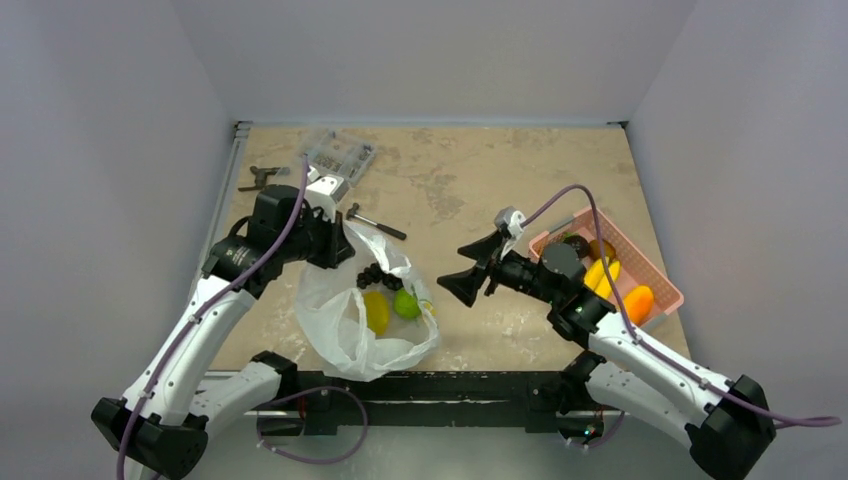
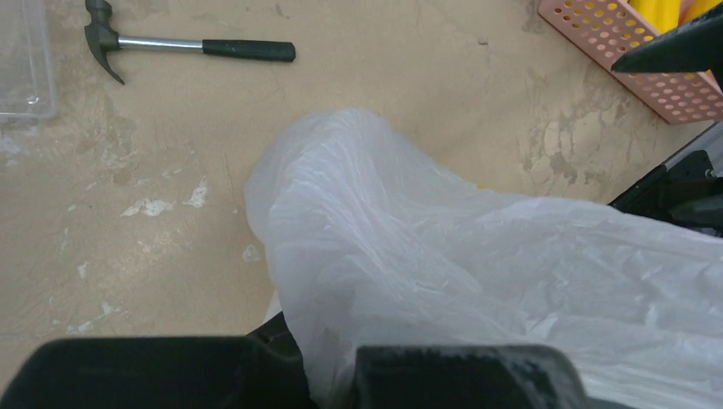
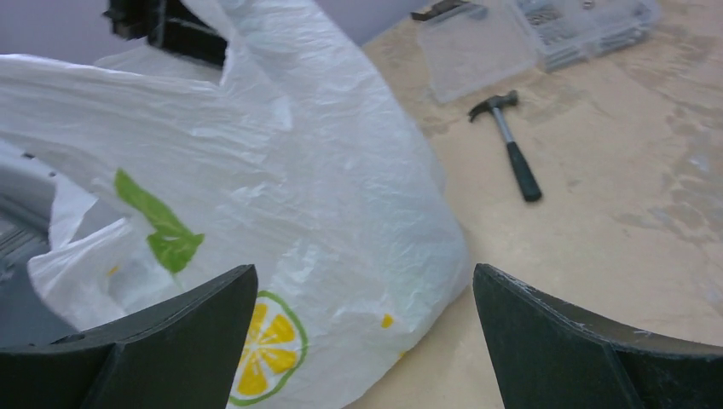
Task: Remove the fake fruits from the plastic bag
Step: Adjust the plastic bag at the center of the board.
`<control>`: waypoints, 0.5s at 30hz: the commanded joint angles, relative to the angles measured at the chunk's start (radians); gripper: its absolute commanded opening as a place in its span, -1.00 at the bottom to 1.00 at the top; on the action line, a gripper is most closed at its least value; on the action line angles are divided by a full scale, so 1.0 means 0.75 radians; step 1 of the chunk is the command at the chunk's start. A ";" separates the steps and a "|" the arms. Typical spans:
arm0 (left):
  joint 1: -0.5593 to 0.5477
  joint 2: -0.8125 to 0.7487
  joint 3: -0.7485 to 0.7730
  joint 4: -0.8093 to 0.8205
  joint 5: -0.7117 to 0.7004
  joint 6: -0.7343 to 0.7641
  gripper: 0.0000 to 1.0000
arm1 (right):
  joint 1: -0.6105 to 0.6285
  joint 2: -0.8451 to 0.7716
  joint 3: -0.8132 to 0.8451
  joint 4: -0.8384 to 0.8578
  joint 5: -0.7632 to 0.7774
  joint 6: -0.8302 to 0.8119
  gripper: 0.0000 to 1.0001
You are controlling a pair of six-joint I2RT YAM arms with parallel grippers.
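Plastic bag [image 1: 335,335], mouth upward, left claw [image 1: 338,250] pinching rim

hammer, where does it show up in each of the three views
Top external: the hammer lies left of centre on the table, just beyond the plastic bag.
Left wrist: top left, head to the left, above the bag.
Right wrist: upper right of centre, head pointing away, right of the bag.
Shared landmark: the white plastic bag, next to the hammer in every view.
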 commanded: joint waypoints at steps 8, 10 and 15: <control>0.004 0.001 -0.045 0.105 0.024 0.047 -1.00 | 0.547 0.249 0.119 0.317 0.458 -0.136 0.98; 0.003 0.001 -0.064 0.114 0.032 0.054 -1.00 | 0.618 0.330 0.159 0.331 0.753 -0.138 0.98; 0.004 -0.001 -0.086 0.111 0.029 0.059 -1.00 | 0.641 0.576 0.316 0.219 1.287 -0.045 0.77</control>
